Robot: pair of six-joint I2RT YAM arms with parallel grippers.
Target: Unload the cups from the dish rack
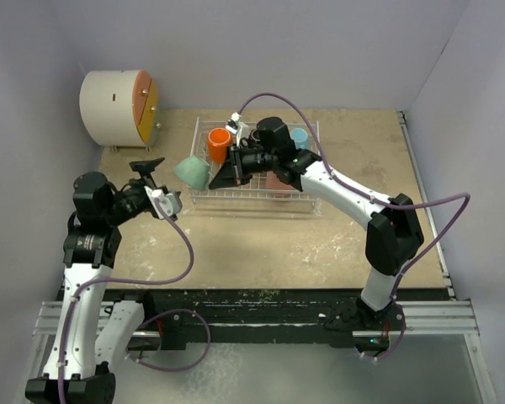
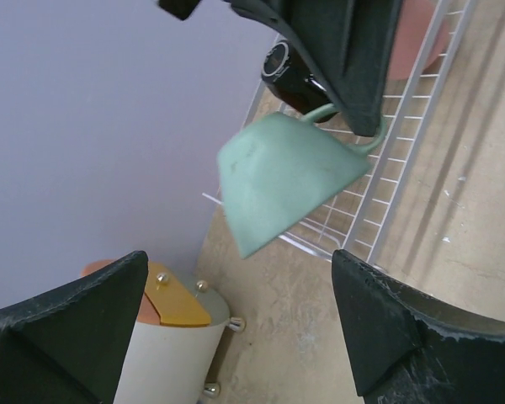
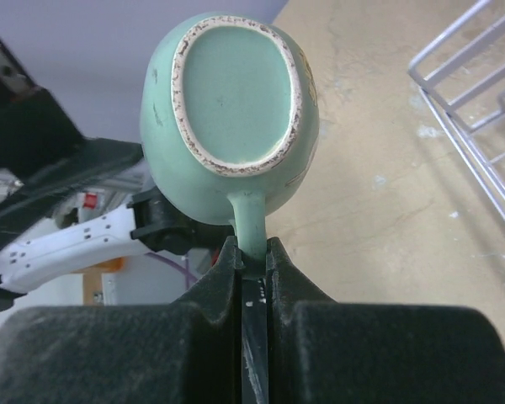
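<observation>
The teal-green mug (image 1: 191,171) is gripped by its handle in the right end effector (image 1: 214,174), whose jaws are closed tight on the thin handle loop, as is seen plainly in the right wrist view (image 3: 251,252). The mug is held in the air, tilted, with its base turned towards the right wrist camera. It is just outside the left end of the dish rack (image 1: 311,207) and touches neither the rack nor the surface (image 1: 261,244). The left end effector (image 1: 157,183) is held wide open and empty, near the mug and pointed at it; in its own wrist view the mug (image 2: 286,172) is framed between the spread fingers (image 2: 67,324). The orange mug (image 1: 219,143) and the light blue mug (image 1: 300,135) are seen in the rack

The step in hand is judged to be the removal of the teal-green mug, either as a handover to the left arm or as a set-down beside the rack. For a handover, the open end effector must be brought around the mug's body and closed before the handle is released; for a set-down, the mug must be lowered and levelled away from the white drum (image 1: 118,105)
</observation>
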